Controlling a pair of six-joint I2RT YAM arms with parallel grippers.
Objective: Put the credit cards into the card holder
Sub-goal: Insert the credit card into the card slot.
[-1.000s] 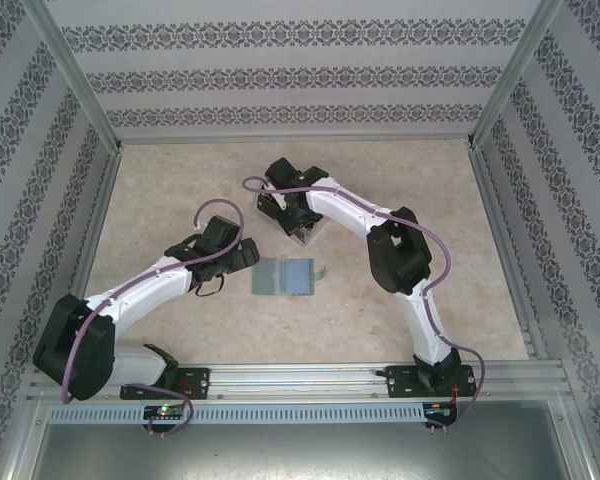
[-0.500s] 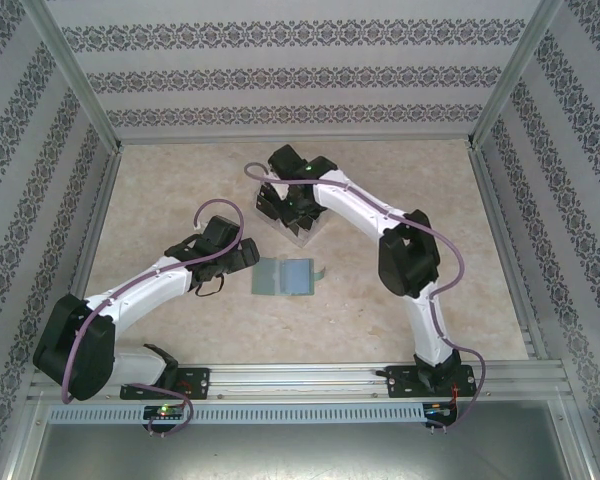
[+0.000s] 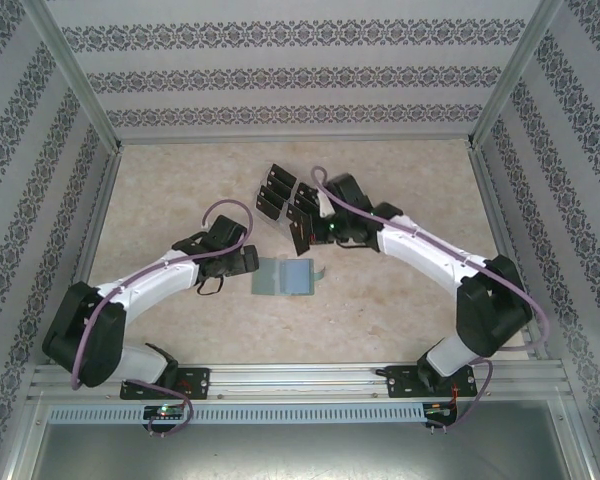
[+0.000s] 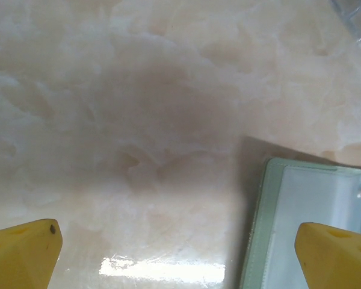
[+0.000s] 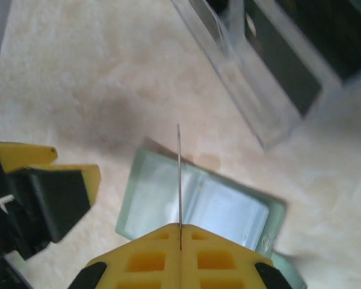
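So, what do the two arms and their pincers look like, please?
The left arm and right arm have white links, black joints and a purple cable each. The left pincer and right pincer have yellow fingers, the right with square pockets.

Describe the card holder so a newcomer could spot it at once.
On the marbled beige table, look at the centre, just in front of the clear acrylic rack. The card holder lies there open and flat. Unlike the rack's black credit cards, it is a pale grey-green folding wallet.
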